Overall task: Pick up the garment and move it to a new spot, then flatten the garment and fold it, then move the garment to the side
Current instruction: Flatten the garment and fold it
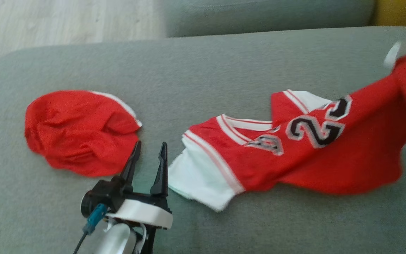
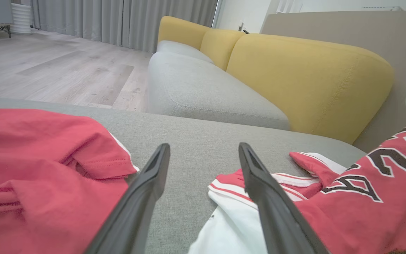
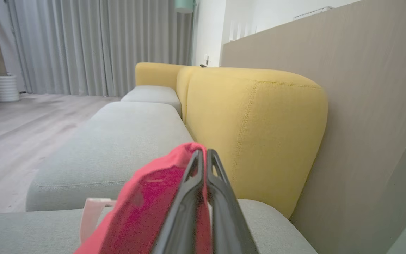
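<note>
Left hand (image 1: 151, 143): released, fingers spread wide and holding nothing; it hovers low over the grey sofa seat (image 1: 203, 70), in the gap between two red cloths.
Red bundle (image 1: 79, 132): a crumpled heap lying on the seat just beside the left hand's left finger; whether they touch I cannot tell.
Jersey (image 1: 294, 151): the task's garment, red with white trim and a black number. Its white-sleeved end lies just right of the left hand's right finger. The rest stretches away rightward and rises off the seat toward the right hand.
Right hand (image 3: 205, 151): clenched on a fold of the jersey's red cloth, fingers pressed together with fabric between them.
Done so far: the grasp is made and the far end looks lifted.
Left to do: carrying it to a new spot, flattening, folding and moving it aside all appear to lie ahead.
</note>
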Motion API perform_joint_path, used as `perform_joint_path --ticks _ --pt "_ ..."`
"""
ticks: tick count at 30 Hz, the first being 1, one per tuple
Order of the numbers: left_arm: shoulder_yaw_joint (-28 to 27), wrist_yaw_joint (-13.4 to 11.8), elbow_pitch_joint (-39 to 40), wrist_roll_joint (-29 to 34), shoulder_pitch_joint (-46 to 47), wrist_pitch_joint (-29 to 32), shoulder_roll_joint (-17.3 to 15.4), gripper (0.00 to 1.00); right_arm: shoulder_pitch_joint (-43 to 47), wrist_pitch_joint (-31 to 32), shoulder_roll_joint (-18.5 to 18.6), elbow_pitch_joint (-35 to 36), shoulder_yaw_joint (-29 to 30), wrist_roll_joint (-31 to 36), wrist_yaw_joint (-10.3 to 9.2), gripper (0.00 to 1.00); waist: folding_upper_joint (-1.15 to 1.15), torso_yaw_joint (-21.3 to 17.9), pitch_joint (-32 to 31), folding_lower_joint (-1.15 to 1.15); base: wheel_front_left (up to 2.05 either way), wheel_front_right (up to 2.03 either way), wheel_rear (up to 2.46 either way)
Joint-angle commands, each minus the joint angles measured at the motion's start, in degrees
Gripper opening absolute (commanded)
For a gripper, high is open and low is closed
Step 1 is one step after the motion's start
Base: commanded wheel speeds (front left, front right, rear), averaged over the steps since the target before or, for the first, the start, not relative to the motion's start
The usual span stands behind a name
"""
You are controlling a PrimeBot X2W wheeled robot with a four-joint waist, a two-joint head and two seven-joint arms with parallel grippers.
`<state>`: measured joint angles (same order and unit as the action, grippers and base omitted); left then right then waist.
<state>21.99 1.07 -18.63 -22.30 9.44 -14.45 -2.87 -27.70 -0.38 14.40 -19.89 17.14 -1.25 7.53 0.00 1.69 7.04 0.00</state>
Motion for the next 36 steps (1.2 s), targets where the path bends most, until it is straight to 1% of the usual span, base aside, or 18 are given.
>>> perform_joint_path --ticks 1,2,4,7,11,12,13,16,19,24,25,26,30,34,36 --pt "-1.20 0.01 1.57 -0.50 3.11 -0.55 0.00 1.00 -3.73 0.84 2.73 0.67 -1.02 0.89 -0.04 0.00 0.00 2.01 1.55 0.00 0.00 0.00 0.00" --pt "-1.20 0.01 1.57 -0.50 3.11 -0.55 0.00 1.00 -3.73 0.84 2.73 0.67 -1.02 0.89 -0.04 0.00 0.00 2.01 1.55 0.00 0.00 0.00 0.00" --pt "-0.74 -0.03 1.40 -0.68 3.67 -0.55 0.00 1.00 -6.04 1.69 4.85 -1.35 -1.24 1.94 -0.04 0.00 0.00 3.44 2.18 0.00 0.00 0.00 0.00" --pt "-0.41 -0.14 1.25 -0.88 4.19 -0.55 0.00 1.00 -9.93 2.19 7.51 -5.05 -2.00 3.03 -0.04 0.00 0.00 5.44 2.93 0.00 0.00 0.00 0.00" --pt "-0.71 -0.24 1.29 -0.93 4.38 -0.55 0.00 1.00 -14.75 1.59 9.91 -11.39 -4.48 5.37 -0.04 0.00 0.00 6.89 3.57 0.00 0.00 0.00 0.00" --pt "-0.66 -0.20 1.30 -0.95 4.42 -0.55 0.00 1.00 -15.48 0.91 10.27 -13.04 -5.12 6.43 -0.04 0.88 0.00 7.13 3.65 0.00 0.00 0.00 0.00" --pt "-0.63 -0.19 1.30 -1.00 4.43 -0.55 0.00 1.00 -16.15 0.23 10.27 -14.73 -5.74 7.18 -0.04 1.00 0.00 7.27 3.62 0.00 0.00 0.00 0.00" --pt "-0.78 -0.41 1.46 -1.25 4.39 -0.55 0.00 1.00 -17.69 -3.11 9.16 -18.64 -7.09 7.86 -0.04 1.00 0.00 7.19 3.35 0.00 0.00 0.00 0.00" --pt "-1.20 -0.70 1.72 -1.26 4.15 -0.55 0.00 1.00 -17.68 -6.75 7.35 -20.82 -7.37 8.29 -0.04 1.00 0.00 6.23 2.69 0.00 0.00 0.00 0.00" --pt "-2.29 -0.74 1.87 -0.76 3.37 -0.55 0.00 1.00 -14.81 -11.16 3.12 -20.94 -8.19 7.43 -0.04 1.00 0.00 3.53 1.16 0.00 0.00 0.00 0.00" --pt "-2.47 -0.67 1.93 -0.68 3.25 -0.55 0.00 1.00 -13.90 -11.72 2.08 -20.21 -8.21 6.53 -0.04 1.00 0.00 2.98 0.82 0.00 0.00 0.00 0.00" --pt "-2.86 -0.63 2.15 -0.58 3.00 -0.55 0.00 1.00 -11.53 -12.62 -0.06 -17.77 -8.83 4.71 -0.04 1.00 0.00 1.83 0.06 0.00 0.00 0.00 0.00" --pt "-3.50 -0.69 2.67 -0.51 2.26 -0.55 0.00 1.00 -5.64 -13.28 -4.20 -11.05 -10.14 -0.25 -0.04 1.00 0.00 -0.46 -1.42 0.00 0.00 0.00 0.00" --pt "-3.76 -0.69 2.90 -0.56 1.33 -0.55 0.00 1.00 2.05 -11.86 -8.12 -3.61 -10.90 -4.28 -0.04 1.00 0.00 -2.20 -2.79 0.00 0.00 0.00 0.00" --pt "-3.89 -0.74 2.97 -0.54 0.94 -0.55 0.00 1.00 6.60 -10.72 -9.38 -0.05 -12.71 -4.91 -0.04 1.00 0.00 -2.88 -3.24 0.00 0.00 0.00 0.00"
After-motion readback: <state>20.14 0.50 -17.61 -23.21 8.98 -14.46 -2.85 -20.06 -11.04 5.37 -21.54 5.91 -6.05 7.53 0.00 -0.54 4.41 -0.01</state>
